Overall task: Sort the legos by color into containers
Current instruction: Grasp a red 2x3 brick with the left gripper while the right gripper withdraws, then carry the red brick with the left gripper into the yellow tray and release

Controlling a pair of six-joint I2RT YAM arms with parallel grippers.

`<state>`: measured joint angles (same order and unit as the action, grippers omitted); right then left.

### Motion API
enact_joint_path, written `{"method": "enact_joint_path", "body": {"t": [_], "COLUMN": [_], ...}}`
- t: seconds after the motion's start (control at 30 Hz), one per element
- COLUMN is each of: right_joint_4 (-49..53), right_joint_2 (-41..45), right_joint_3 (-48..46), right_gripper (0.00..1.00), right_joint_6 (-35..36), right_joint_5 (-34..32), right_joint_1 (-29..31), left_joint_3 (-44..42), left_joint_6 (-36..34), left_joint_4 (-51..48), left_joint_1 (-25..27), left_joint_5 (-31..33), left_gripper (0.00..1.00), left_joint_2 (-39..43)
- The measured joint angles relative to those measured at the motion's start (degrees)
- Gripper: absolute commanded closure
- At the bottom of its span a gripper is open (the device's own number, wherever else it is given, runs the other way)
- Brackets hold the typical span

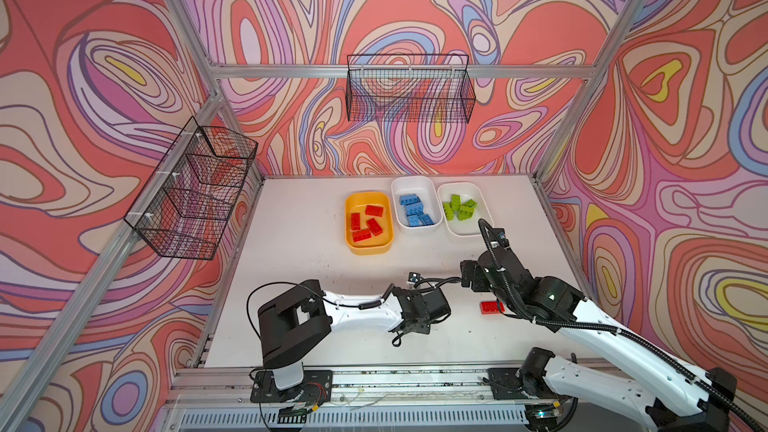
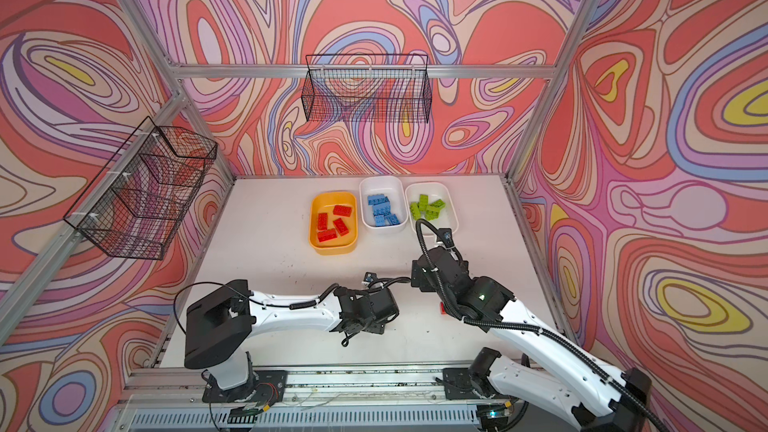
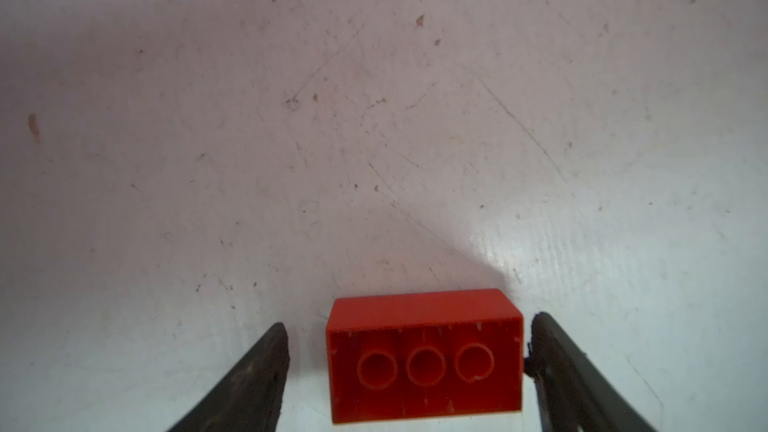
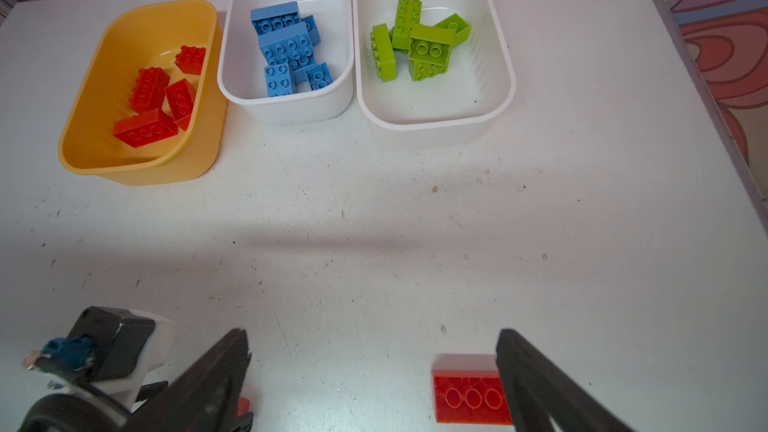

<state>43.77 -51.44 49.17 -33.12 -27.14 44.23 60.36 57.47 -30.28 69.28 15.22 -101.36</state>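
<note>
Dark fingers [image 3: 257, 371] of the left gripper [image 3: 409, 322] stand closest to the left wrist lens, one on each side of a red brick [image 3: 424, 355]. It lies upside down on the white table [image 3: 374, 118], its hollow underside and three round tubes facing up. One finger sits right at the brick's end face. The other is clear of it by a visible gap, so these jaws are released around the brick, not clamped on it. The right gripper [image 4: 372, 332] hovers over the table with its jaws spread wide, grasping nothing. A second red brick [image 4: 465, 394], also underside up, lies partly hidden behind one of its fingers; whether they touch cannot be told. In a top view the second red brick [image 1: 492, 307] sits just beside the right arm [image 1: 602, 338] on the near half of the table. Toward the far edge three tubs stand close together in a row. The yellow-orange tub [image 4: 145, 172] holds four red bricks [image 4: 147, 89], the middle white tub [image 4: 291, 112] the blue bricks [image 4: 286, 47], and the right-hand white tub [image 4: 436, 130] the lime green bricks [image 4: 419, 43].
</note>
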Motion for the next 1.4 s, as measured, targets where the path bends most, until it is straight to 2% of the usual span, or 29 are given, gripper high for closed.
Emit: {"method": "enact_joint_path", "body": {"t": [0.33,0.47,0.6,0.8,1.4], "right_joint_4": [-0.39,-0.2,-0.04,0.0,0.0], "right_joint_2": [2.47,2.69,2.71,2.47,-0.02], "right_joint_3": [0.0,0.0,0.0,0.31,2.62], "right_gripper": [0.02,0.02,0.02,0.02,0.02], "right_joint_6": [-0.46,-0.66,-0.76,-0.92,-1.33], "right_joint_5": [0.42,0.42,0.37,0.37,0.04], "right_joint_1": [0.11,0.11,0.11,0.11,0.11], "left_joint_3": [1.18,1.53,1.92,1.49,0.02], "left_joint_6": [-0.2,-0.26,-0.24,-0.76,-7.82], "left_joint_4": [-0.59,-1.44,-1.77,-1.84,-3.37], "left_joint_1": [0.17,0.17,0.15,-0.76,-9.75], "left_joint_5": [0.46,0.63,1.33,1.38,1.68], "left_gripper": [0.47,0.59,0.65,0.66,0.65], "left_joint_2": [-2.03,-2.03,-1.38,-0.9,4.28]}}
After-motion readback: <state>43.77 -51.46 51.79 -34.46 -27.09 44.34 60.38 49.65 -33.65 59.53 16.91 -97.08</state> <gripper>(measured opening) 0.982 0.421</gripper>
